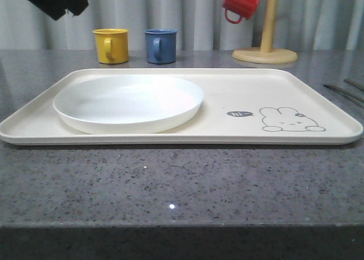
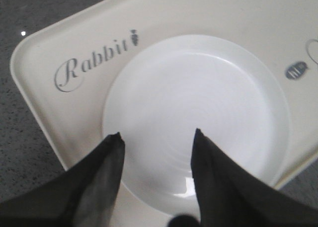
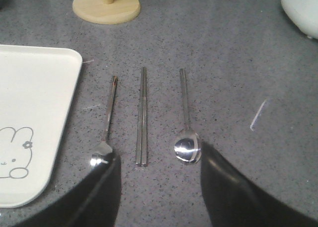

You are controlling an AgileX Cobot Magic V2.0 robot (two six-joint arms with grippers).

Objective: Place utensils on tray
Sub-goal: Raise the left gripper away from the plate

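Observation:
The cream tray point(image 1: 244, 89) lies across the middle of the table, with the round white plate point(image 1: 128, 103) on its left half. My left gripper point(image 2: 157, 136) hangs open above the plate point(image 2: 198, 98), with nothing between its fingers. Beyond the tray's right end, on the grey tabletop, a fork point(image 3: 109, 113), a pair of chopsticks point(image 3: 142, 115) and a spoon point(image 3: 186, 117) lie side by side. My right gripper point(image 3: 159, 155) is open above their near ends, one finger by the fork head and the other by the spoon bowl. It holds nothing.
A yellow mug point(image 1: 111, 45) and a blue mug point(image 1: 160, 45) stand behind the tray. A red mug point(image 1: 242, 2) hangs on a wooden mug tree point(image 1: 265, 49) at the back right. A white object point(image 3: 300, 8) sits past the spoon.

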